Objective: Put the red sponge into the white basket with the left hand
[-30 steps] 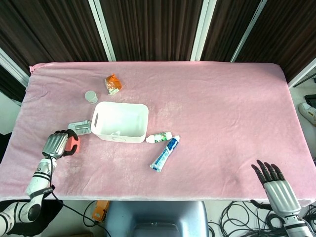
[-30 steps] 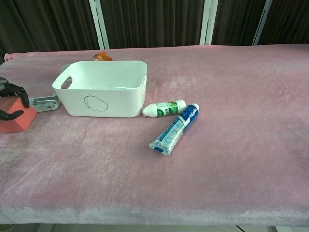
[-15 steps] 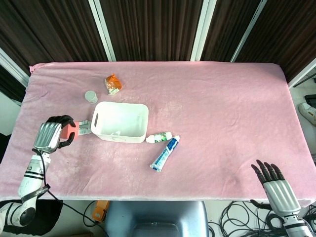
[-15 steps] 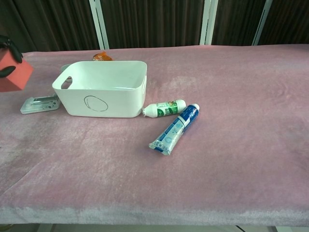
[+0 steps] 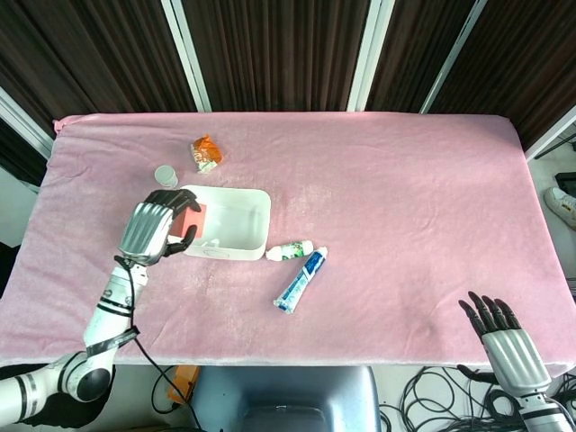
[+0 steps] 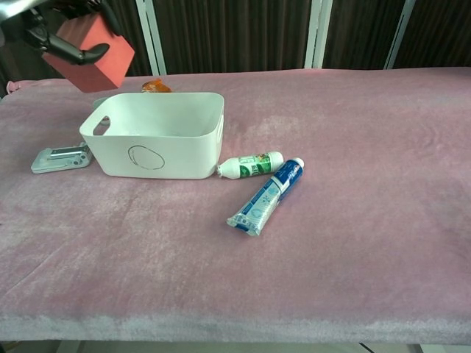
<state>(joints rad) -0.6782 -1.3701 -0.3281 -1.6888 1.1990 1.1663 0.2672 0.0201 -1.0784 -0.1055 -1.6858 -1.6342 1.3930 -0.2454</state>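
Note:
My left hand (image 5: 155,230) grips the red sponge (image 5: 191,219) and holds it in the air over the left end of the white basket (image 5: 243,222). In the chest view the red sponge (image 6: 92,53) hangs well above the basket's rim (image 6: 158,98), with the left hand (image 6: 44,26) wrapped round its upper left side. My right hand (image 5: 508,346) is at the bottom right, over the table's front edge, fingers spread and holding nothing.
A green-and-white bottle (image 5: 290,251) and a blue tube (image 5: 301,280) lie just right of the basket. An orange packet (image 5: 205,152) and a small round cup (image 5: 166,175) sit behind it. A grey flat object (image 6: 60,157) lies left of the basket.
The left hand has lifted the red sponge off the cloth and carried it up and to the right, from beside the grey object to above the basket. The right hand has stayed still.

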